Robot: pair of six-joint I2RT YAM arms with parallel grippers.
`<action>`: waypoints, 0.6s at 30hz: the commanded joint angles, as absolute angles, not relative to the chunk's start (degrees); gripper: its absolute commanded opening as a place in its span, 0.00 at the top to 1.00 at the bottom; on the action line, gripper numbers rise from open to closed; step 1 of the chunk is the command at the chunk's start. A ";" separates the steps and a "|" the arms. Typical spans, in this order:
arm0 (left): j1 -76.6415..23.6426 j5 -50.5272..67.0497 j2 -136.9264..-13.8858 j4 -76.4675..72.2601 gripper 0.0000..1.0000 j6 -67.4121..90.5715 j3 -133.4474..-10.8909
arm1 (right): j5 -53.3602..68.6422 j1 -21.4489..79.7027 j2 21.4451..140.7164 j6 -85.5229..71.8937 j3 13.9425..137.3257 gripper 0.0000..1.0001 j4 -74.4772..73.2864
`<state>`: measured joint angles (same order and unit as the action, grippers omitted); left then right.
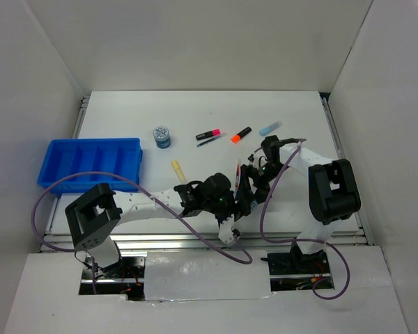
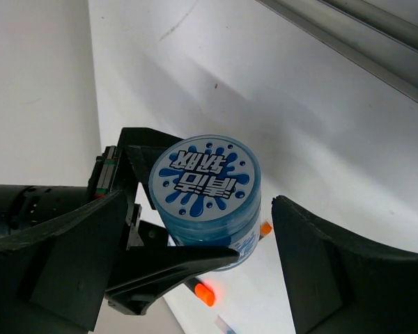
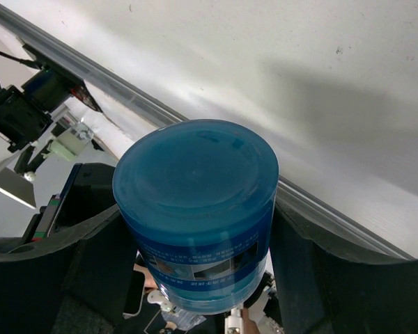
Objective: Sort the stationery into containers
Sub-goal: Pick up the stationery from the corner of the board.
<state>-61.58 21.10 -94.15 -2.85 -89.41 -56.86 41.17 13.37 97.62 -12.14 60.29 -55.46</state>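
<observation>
One table (image 1: 292, 111), one tray (image 1: 90, 148) sitting at its left edge, well apart from both grippers. Front middle, the right gripper (image 3: 195, 216) is clamping a jar (image 3: 195, 174). The left gripper (image 2: 198, 209) is standing wide around it, with a gap showing. A second jar (image 1: 161, 136) is sitting near the tray. Four markers are lying out: pink marker (image 1: 209, 133), orange-black marker (image 1: 241, 134), blue marker (image 1: 270, 128), yellow marker (image 1: 178, 172). Two pens: dark pen (image 1: 210, 142), and red pen (image 1: 237, 170) beside the grippers. Bare table is showing behind the markers.
</observation>
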 commanded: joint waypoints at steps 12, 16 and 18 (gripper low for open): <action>-63.28 13.89 -98.44 -1.50 0.08 -79.11 -62.40 | 43.77 13.62 97.64 -12.39 63.81 1.00 -58.45; -63.37 14.59 -98.44 -1.85 0.08 -78.48 -61.96 | 43.86 13.53 98.26 -12.39 63.98 1.00 -58.62; -63.63 14.42 -98.61 -2.02 0.08 -78.14 -62.05 | 44.12 13.53 98.52 -12.13 64.25 1.00 -58.80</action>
